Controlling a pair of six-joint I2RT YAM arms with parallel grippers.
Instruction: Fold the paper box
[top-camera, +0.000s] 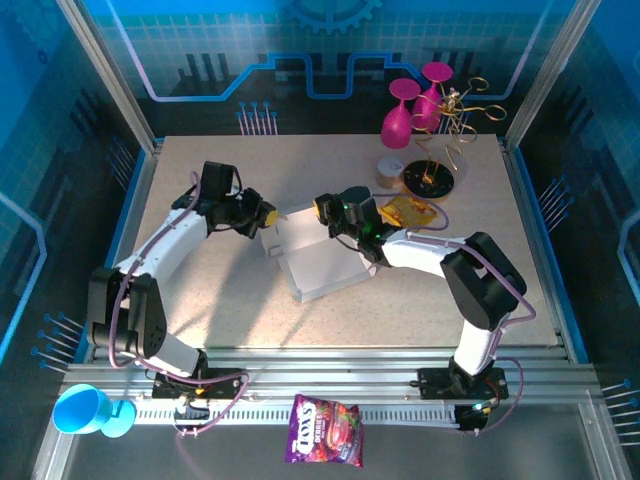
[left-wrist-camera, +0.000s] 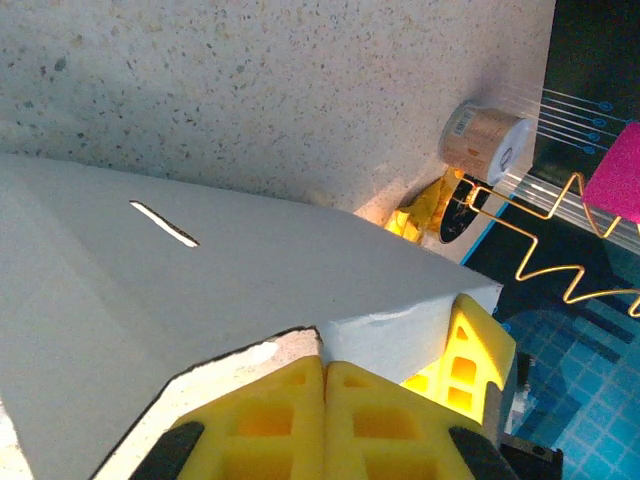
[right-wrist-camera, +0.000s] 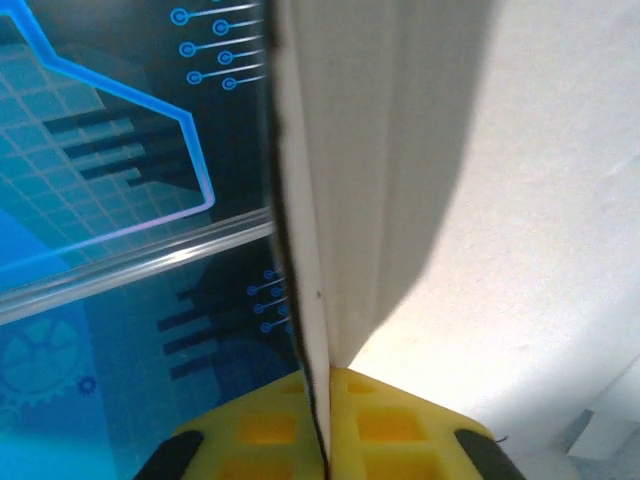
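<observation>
A plain white thin-cardboard paper box (top-camera: 312, 262) sits near the middle of the speckled beige table (top-camera: 225, 320). It is opened out as a shallow tray, with its far and left walls raised and its white floor showing. In the left wrist view one panel carries a narrow slot (left-wrist-camera: 165, 223).

The right gripper (right-wrist-camera: 325, 385) is closed on the paper box at its far right corner, where a wall runs edge-on between the yellow pads. The left gripper (left-wrist-camera: 325, 368) is closed too, its pads pressed together right at the box's far left corner. Whether any card is pinched between them I cannot tell.

Toward the far right of the table stands a small round tub (left-wrist-camera: 485, 140) with a white labelled end. Tan contents show through its clear wall, but what they are is too small to tell. Just beside it is the black round base (top-camera: 432, 180) of a gold wire stand (top-camera: 455, 120), with two magenta stemmed glasses (top-camera: 400, 122) beside the stand at the far edge.

A golden-yellow foil snack packet (top-camera: 410, 210) lies flat just right of the right gripper, between the box and the stand's base.

A light-blue plastic cup (top-camera: 85, 410) rests at the near left corner, off the table by the rail, and its inside cannot be made out. A purple candy bag (top-camera: 325, 428) lies on the grey ledge in front of the arm bases, well apart from the box.
</observation>
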